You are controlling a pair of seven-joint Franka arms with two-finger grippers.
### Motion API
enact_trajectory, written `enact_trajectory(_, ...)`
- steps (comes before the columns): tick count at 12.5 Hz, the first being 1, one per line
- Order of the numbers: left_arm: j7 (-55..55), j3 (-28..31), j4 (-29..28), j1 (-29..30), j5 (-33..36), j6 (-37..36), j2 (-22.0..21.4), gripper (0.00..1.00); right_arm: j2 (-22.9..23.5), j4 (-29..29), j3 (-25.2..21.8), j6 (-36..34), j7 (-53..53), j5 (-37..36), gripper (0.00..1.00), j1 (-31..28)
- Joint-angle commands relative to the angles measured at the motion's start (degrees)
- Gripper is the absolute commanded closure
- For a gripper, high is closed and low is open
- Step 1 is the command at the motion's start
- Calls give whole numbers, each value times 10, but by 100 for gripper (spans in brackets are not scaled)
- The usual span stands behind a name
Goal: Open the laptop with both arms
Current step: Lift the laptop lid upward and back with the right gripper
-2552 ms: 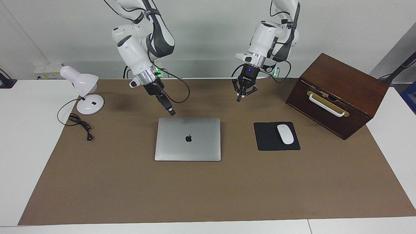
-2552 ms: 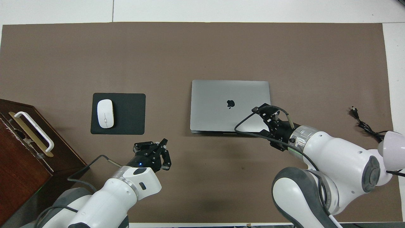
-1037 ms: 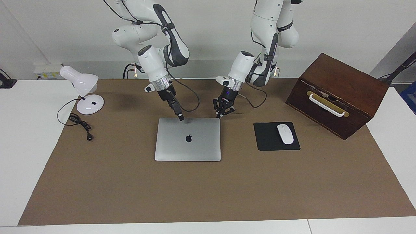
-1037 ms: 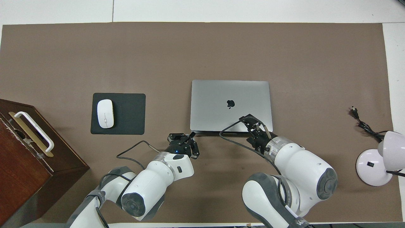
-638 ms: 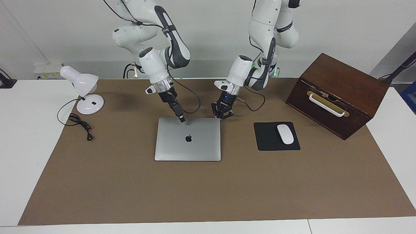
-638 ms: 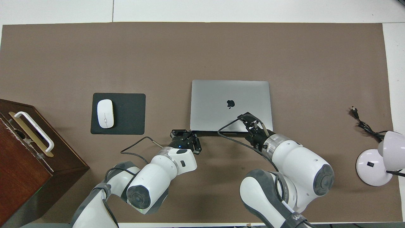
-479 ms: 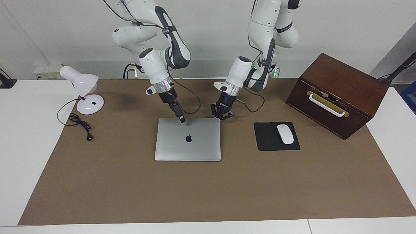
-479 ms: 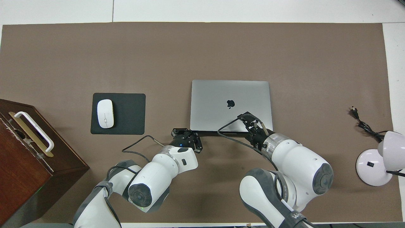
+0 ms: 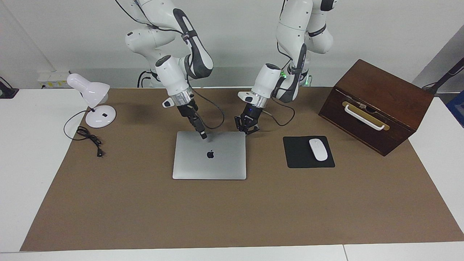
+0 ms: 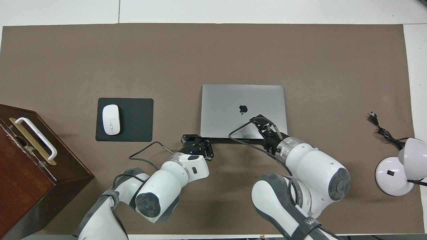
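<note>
The silver-grey laptop [image 9: 217, 163] [image 10: 233, 100] lies closed and flat on the brown mat, its apple logo facing up. My right gripper [image 9: 203, 136] [image 10: 261, 120] is open, and its tip rests on the lid close to the edge nearest the robots. My left gripper [image 9: 248, 131] [image 10: 196, 139] is shut. It sits low at the laptop's corner nearest the robots, toward the left arm's end of the table. Whether it touches that corner I cannot tell.
A black mouse pad [image 9: 301, 161] with a white mouse [image 9: 318, 149] lies beside the laptop toward the left arm's end. A dark wooden box [image 9: 380, 98] with a white handle stands past it. A white desk lamp [image 9: 95, 98] and its cable [image 9: 88, 137] occupy the right arm's end.
Both grippers came down from above the mat to the laptop's near edge. In the last second the left gripper stayed still, and the right tip crept a little onto the lid.
</note>
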Motion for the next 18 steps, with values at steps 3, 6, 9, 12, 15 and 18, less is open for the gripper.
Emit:
enact_trajectory(3,6,9,10,-1,10,11,27,100,15,19,3,11,-38,18,0,-11)
enact_trajectory(6,7,9,10,0,21,11,28,100,16,20,3,11,-38,18,0,-11)
enact_trajectory(9,8,9,10,7,23,11,34,100,21,34,2,11,-38,18,0,-11)
enact_trajectory(12,9,9,14,7,23,11,35,100,29,50,2,10,-38,18,0,-20)
enact_trajectory(15,9,9,15,7,23,11,36,100,45,79,2,10,-38,18,0,-22)
enact_trajectory(18,9,9,15,7,23,11,36,100,72,136,1,6,-77,17,0,-37)
